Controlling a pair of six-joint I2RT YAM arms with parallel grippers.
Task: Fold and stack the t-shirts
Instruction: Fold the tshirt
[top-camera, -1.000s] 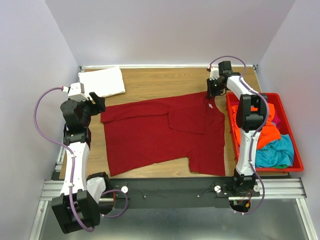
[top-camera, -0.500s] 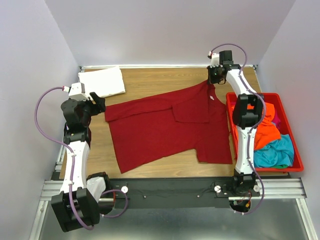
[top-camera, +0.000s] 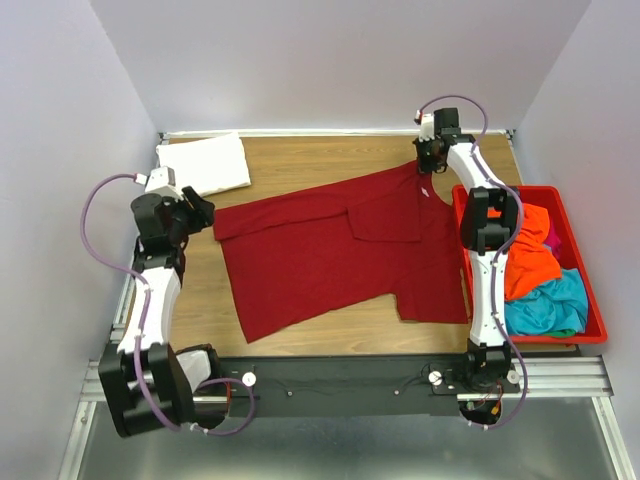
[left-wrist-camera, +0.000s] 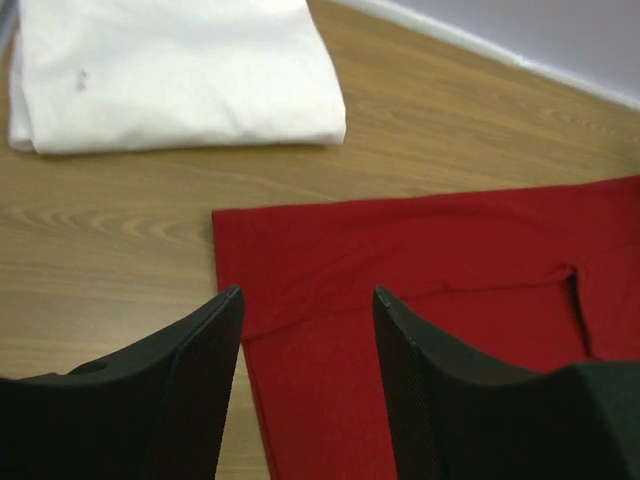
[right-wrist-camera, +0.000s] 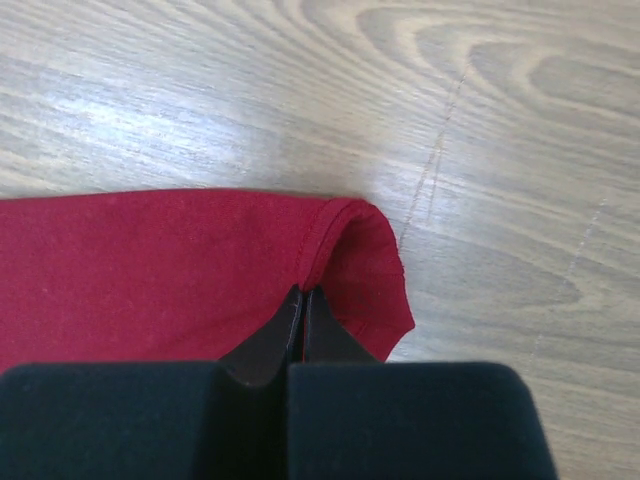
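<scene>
A dark red t-shirt (top-camera: 340, 250) lies spread across the middle of the wooden table, with one sleeve folded over its body. My right gripper (top-camera: 428, 162) is shut on the shirt's far right corner near the back edge; the wrist view shows the pinched hem (right-wrist-camera: 330, 240) at the closed tips of the right gripper (right-wrist-camera: 302, 295). My left gripper (top-camera: 200, 212) is open and empty, hovering over the shirt's left end (left-wrist-camera: 330, 260), which shows between the tips of the left gripper (left-wrist-camera: 308, 296). A folded white t-shirt (top-camera: 208, 164) lies at the back left and also shows in the left wrist view (left-wrist-camera: 170, 70).
A red plastic bin (top-camera: 590, 300) stands at the right edge and holds orange (top-camera: 528, 262), teal (top-camera: 550, 305) and magenta shirts. The table's back rail (top-camera: 330, 133) runs along the wall. Bare wood (top-camera: 320, 160) lies between the white shirt and the right gripper.
My right gripper has pulled the red shirt's corner toward the back, dragging the whole shirt with it. My left gripper has shifted slightly right toward the shirt's left end.
</scene>
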